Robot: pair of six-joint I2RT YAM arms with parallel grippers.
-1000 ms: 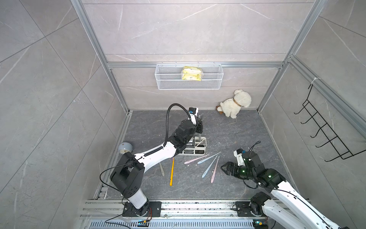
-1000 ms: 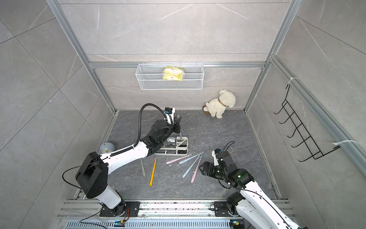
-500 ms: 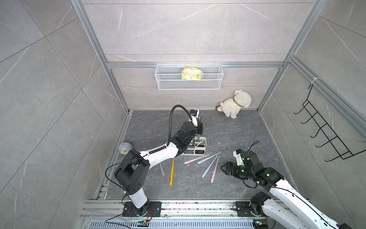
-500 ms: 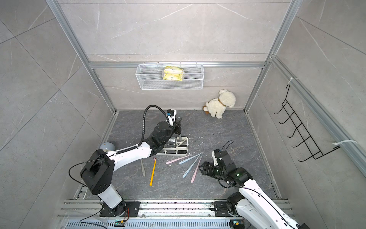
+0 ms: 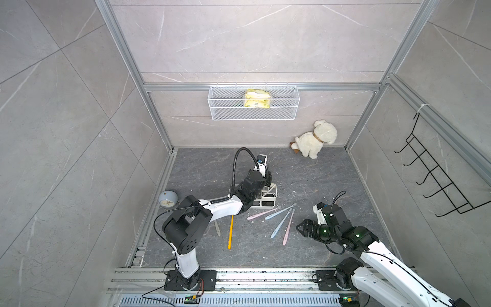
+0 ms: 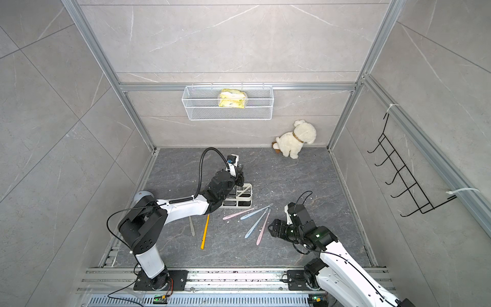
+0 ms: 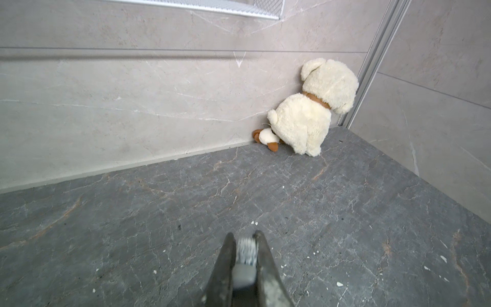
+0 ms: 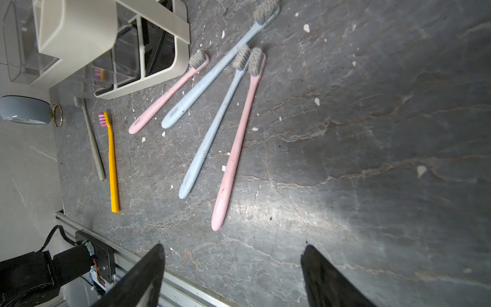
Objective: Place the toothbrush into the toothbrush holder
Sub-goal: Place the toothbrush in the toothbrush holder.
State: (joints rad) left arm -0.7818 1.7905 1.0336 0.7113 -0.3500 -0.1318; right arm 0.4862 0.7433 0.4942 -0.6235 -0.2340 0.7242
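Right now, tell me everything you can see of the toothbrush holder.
The toothbrush holder is a white oblong caddy, plastic by its look, standing upright on the dark stone floor. White dividers split its open top into compartments, with clear plastic showing inside. The left arm hides part of it in both top views. A pink toothbrush lies with its head beside one corner; contact is unclear.

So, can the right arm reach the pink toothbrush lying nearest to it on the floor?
Probably yes. The right gripper is open and points at the handle end of the nearest pink toothbrush, with only bare floor between. The blue toothbrush lies close beside it and may crowd the grasp.
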